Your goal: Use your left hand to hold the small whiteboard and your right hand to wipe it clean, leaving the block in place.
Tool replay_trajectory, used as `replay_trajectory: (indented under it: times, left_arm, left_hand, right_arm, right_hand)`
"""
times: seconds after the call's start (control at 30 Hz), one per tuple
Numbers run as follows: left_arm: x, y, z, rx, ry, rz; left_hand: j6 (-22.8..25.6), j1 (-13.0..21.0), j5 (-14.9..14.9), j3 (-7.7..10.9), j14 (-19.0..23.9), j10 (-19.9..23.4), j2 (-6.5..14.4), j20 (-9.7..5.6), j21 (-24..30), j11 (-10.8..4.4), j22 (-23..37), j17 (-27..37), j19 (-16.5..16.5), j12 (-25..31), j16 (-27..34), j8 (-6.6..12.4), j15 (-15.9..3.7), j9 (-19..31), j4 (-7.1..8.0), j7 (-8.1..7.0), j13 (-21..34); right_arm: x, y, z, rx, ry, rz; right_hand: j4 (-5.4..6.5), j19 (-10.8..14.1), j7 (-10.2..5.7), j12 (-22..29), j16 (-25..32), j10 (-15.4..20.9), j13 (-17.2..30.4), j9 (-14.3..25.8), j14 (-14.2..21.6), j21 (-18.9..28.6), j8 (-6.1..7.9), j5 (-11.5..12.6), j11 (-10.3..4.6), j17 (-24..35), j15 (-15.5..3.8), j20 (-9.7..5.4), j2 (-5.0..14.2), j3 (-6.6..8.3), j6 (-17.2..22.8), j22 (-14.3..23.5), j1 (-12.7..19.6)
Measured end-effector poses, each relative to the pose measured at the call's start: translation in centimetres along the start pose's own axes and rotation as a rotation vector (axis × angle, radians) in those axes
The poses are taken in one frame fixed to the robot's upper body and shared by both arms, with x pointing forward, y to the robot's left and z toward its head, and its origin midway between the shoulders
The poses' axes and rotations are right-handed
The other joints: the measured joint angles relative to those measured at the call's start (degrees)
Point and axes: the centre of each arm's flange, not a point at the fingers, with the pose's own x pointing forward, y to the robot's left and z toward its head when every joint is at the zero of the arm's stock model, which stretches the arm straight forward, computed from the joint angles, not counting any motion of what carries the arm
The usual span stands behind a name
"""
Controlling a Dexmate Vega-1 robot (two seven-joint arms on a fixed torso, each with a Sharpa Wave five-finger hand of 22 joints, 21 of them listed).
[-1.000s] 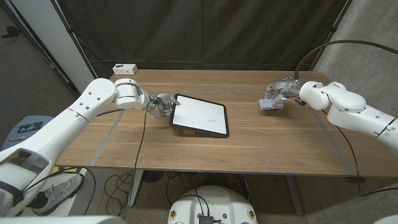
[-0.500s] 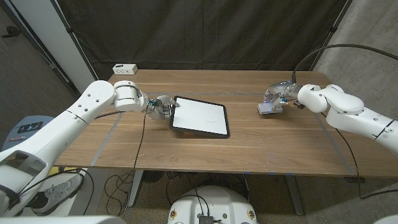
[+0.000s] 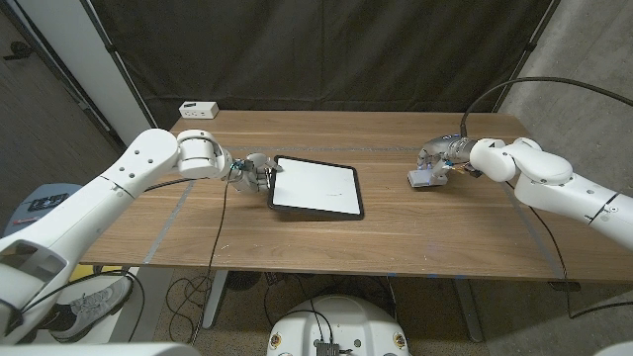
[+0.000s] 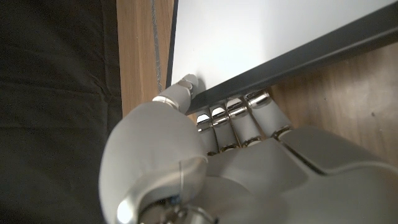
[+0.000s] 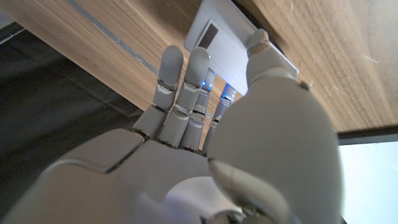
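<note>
Head view: the small whiteboard (image 3: 316, 187), white with a dark frame, is seen held at a tilt over the wooden tabletop (image 3: 396, 232) near its middle. Its left edge is gripped by the left hand (image 3: 255, 170); in the left wrist view the thumb (image 4: 180, 92) is pressed on the white surface while the fingers (image 4: 239, 121) are tucked under the frame. A small white block-shaped eraser (image 3: 426, 177) is found well to the right of the board, just above the tabletop. It is held by the right hand (image 3: 436, 158), whose fingers (image 5: 186, 81) are laid over it and whose thumb (image 5: 264, 53) is set against its side. A white box (image 3: 199, 110) is seen at the tabletop's far left corner.
</note>
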Motion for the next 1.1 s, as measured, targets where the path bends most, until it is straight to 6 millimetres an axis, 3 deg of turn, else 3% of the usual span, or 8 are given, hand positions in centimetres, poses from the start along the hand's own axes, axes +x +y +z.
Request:
replay_trajectory:
  times: [0.33,0.67,0.87,0.9,0.93,1.1]
  left_arm:
    - [-0.3,0.6,0.1,0.017,0.005,0.004]
    - [-0.5,0.9,0.2,0.035,0.007,0.011]
    - [-0.6,1.1,0.3,0.043,0.004,0.019]
    - [-0.6,1.1,0.3,0.045,0.003,0.020]
    - [-0.6,1.1,0.4,0.046,0.003,0.021]
    - [-0.6,1.1,0.4,0.051,0.002,0.023]
  left_hand:
    - [-2.1,-1.6,0.0,-1.00,-2.4,-2.4,-0.1,2.16,-0.8,0.04,0.0,0.0,-1.3,0.0,-0.2,0.00,0.84,0.0,0.57,-0.28,0.0]
    - [-2.9,-2.3,0.0,-1.00,-3.4,-3.1,0.0,2.86,-1.0,-0.20,0.0,0.0,-1.8,-0.2,-0.2,0.00,1.14,0.0,0.56,-0.37,0.0]
    - [-3.3,-2.5,0.0,-1.23,-3.4,-3.4,-0.3,3.10,-1.2,-0.32,0.0,0.0,-2.0,-0.2,-0.2,0.00,1.21,0.0,0.79,-0.19,0.0]
    - [-3.4,-2.5,0.0,-1.25,-3.4,-3.4,-0.3,3.18,-1.2,-0.32,0.0,0.0,-2.1,-0.2,-0.2,0.00,1.21,0.0,0.81,-0.27,0.0]
    - [-3.4,-2.5,0.0,-1.25,-3.6,-3.4,-0.3,3.18,-1.2,-0.32,0.0,0.0,-2.1,-0.2,-0.2,0.00,1.36,0.0,0.81,-0.27,0.0]
    - [-3.4,-2.8,0.0,-1.46,-3.7,-3.4,0.0,3.17,-1.5,-0.32,0.0,0.0,-2.1,-0.2,-0.2,0.00,1.52,0.0,0.60,-0.28,0.0]
  right_arm:
    - [0.3,0.3,0.3,0.000,0.001,0.016]
    - [0.5,0.4,0.5,-0.005,0.004,0.026]
    - [0.5,0.5,0.6,-0.002,0.005,0.031]
    - [0.6,0.5,0.7,-0.001,0.005,0.032]
    - [0.6,0.6,0.7,-0.002,0.005,0.033]
    - [0.7,0.7,0.9,0.002,0.007,0.037]
  right_hand:
    - [0.00,-0.5,0.00,-0.2,-0.7,-0.2,0.0,0.0,-0.6,-0.2,0.00,0.0,-0.22,-0.3,0.23,0.10,0.00,0.00,0.0,-0.3,0.0]
    - [0.24,-1.0,0.00,-1.3,-0.9,-0.7,-0.2,0.0,-1.4,-0.2,-0.08,-0.3,-1.42,-0.3,0.33,0.22,0.00,-0.24,0.0,-0.8,0.0]
    - [0.48,-1.6,0.00,-2.4,-1.1,-1.3,-0.8,0.0,-2.0,-0.2,-1.22,-0.4,-2.19,-0.5,0.41,0.30,0.01,-0.46,0.0,-1.1,0.0]
    - [0.48,-1.7,-0.24,-2.7,-1.1,-0.5,-1.1,0.0,-2.2,-0.2,-1.31,-0.4,-3.20,-0.5,0.20,0.21,0.01,-0.46,0.2,-1.1,0.0]
    - [0.65,-1.7,-1.73,-2.7,-1.1,0.0,-1.2,0.0,-2.6,-0.2,-1.77,-0.5,-3.84,-0.5,0.30,0.21,0.01,-0.63,1.7,-1.1,0.0]
    - [0.89,-1.6,-3.00,-3.7,-1.1,-0.7,-1.6,0.0,-3.1,-0.4,-2.69,-0.6,-4.74,-0.8,0.81,0.21,0.01,-0.87,1.1,-1.3,0.0]
